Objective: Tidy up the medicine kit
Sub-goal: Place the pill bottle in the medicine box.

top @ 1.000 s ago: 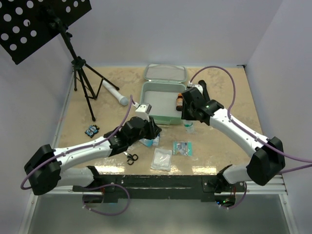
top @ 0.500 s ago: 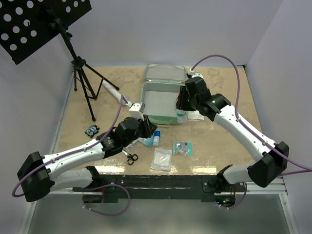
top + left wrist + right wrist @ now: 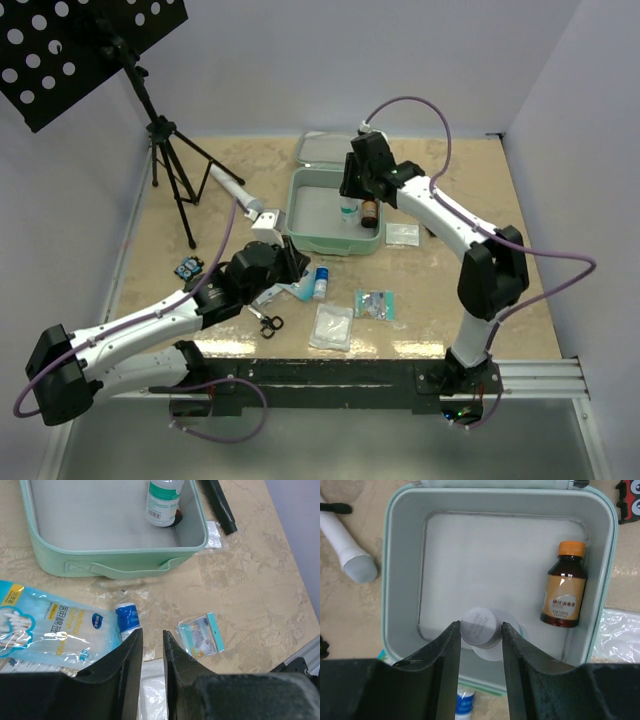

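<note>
Toward the table's near edge, the left gripper (image 3: 152, 639) hangs over the cotton-swab packet (image 3: 45, 625), jaws narrowly parted and empty. Beyond it, at the far middle, the medicine kit (image 3: 310, 238) lies open. The right gripper (image 3: 480, 626), clamped on the white-capped bottle (image 3: 164, 502), has carried it from outside the kit's near wall into the tray, beside the brown bottle (image 3: 563, 592). Letting go looks like the next step.

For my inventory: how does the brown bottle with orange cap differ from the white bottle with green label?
The brown bottle with orange cap lies flat; the white bottle with green label stands upright. The brown bottle is free; the right gripper holds the white bottle. Both are in the mint-green soft case.
</note>
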Controlling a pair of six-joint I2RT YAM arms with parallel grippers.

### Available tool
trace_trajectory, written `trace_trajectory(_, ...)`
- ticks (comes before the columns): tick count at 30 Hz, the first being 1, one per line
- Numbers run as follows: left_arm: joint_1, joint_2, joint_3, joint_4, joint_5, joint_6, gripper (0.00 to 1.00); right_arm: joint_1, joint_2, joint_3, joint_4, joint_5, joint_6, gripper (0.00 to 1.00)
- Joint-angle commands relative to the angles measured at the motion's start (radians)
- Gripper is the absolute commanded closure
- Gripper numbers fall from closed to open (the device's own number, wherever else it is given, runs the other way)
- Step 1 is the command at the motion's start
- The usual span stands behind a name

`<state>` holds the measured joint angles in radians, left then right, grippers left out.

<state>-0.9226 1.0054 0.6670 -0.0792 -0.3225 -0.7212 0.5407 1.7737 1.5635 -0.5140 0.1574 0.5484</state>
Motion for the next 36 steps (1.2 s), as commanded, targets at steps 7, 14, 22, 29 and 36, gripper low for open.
trace_trajectory(7,0.019,0.007,0.005,-0.044,-0.023,0.016,0.73,-0.041,0.217,0.21,0.071,-0.004,-0.028,1.0)
trace_trajectory(14,0.024,0.018,0.02,-0.054,-0.023,0.028,0.73,-0.064,0.314,0.28,0.049,0.019,-0.038,1.0)
trace_trajectory(22,0.025,0.07,0.045,-0.048,-0.01,0.039,0.72,-0.096,0.354,0.276,0.052,0.045,-0.048,1.0)
trace_trajectory(29,0.025,0.102,0.049,-0.047,0.002,0.037,0.7,-0.105,0.375,0.285,0.051,0.03,-0.054,0.79)
trace_trajectory(36,0.025,0.101,0.043,-0.051,0.002,0.035,0.69,-0.107,0.356,0.303,0.042,0.028,-0.051,0.57)
